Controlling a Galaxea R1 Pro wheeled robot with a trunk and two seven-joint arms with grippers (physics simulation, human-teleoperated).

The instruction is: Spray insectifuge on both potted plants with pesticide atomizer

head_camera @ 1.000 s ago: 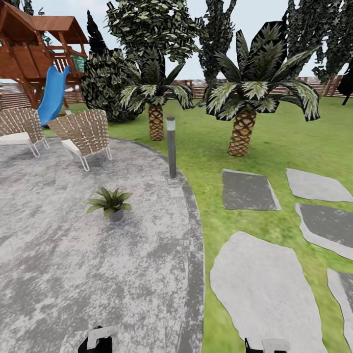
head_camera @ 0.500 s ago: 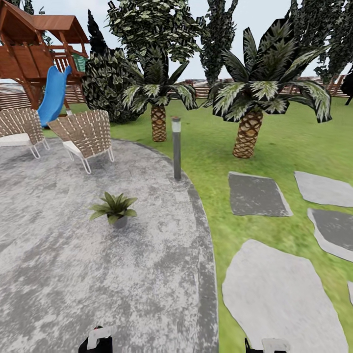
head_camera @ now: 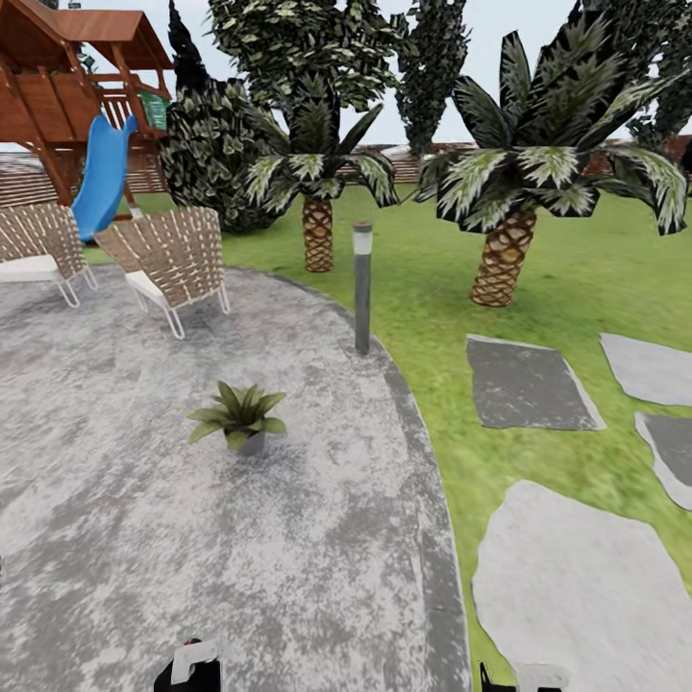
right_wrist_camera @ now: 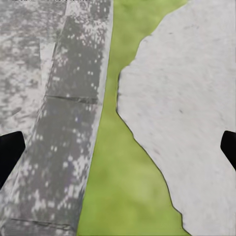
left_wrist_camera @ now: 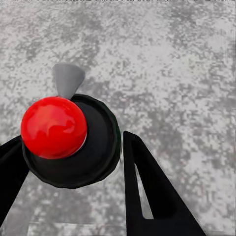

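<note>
Green potted plant (head_camera: 240,415) well ahead of left gripper (left_wrist_camera: 73,162)

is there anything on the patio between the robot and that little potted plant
Nothing visible. The potted plant sits alone on the grey patio, with bare paving from it down to the grippers at the head view's lower edge. The bollard lamp and wicker chairs stand beyond it, off the path.
</note>
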